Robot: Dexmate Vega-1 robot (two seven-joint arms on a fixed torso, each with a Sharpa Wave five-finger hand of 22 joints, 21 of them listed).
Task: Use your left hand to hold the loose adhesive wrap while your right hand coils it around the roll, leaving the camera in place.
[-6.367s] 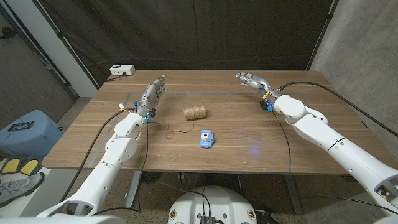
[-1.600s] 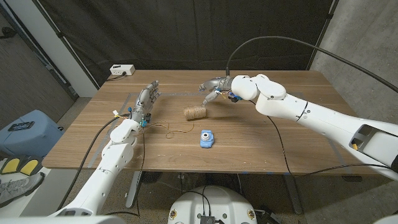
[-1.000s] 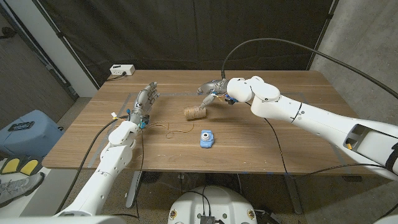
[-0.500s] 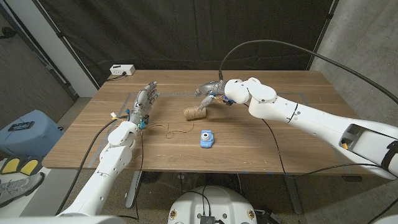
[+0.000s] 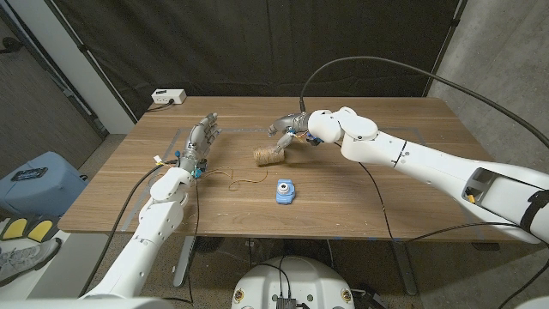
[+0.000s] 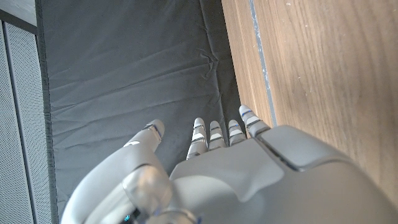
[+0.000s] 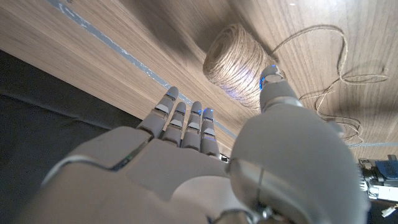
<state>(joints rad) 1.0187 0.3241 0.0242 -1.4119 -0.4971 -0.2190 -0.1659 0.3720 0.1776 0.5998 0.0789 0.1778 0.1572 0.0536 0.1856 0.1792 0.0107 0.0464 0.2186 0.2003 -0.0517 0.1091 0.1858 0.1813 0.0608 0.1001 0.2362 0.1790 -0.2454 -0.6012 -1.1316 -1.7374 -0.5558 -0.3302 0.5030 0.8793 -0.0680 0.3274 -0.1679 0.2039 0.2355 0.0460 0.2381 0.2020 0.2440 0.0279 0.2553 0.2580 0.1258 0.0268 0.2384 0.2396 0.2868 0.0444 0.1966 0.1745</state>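
Here the right hand [image 5: 284, 129] hovers, fingers apart and holding nothing, just beyond the twine roll [image 5: 268, 155]; its wrist view shows loose twine [image 7: 323, 68] past the thumb. The left hand [image 5: 200, 137] is spread, empty.

Roll [image 5: 268, 156] behind camera [image 5: 285, 190], loose end [image 5: 243, 181] leftward

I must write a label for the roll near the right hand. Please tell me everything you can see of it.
The roll is a small tan spool of rough twine, not flat tape, lying on its side on the wooden table. One loose strand trails from it in curls over the wood toward the left arm. The right hand hovers open just behind it; whether a fingertip touches it cannot be told. A blue camera lies apart, nearer the robot.
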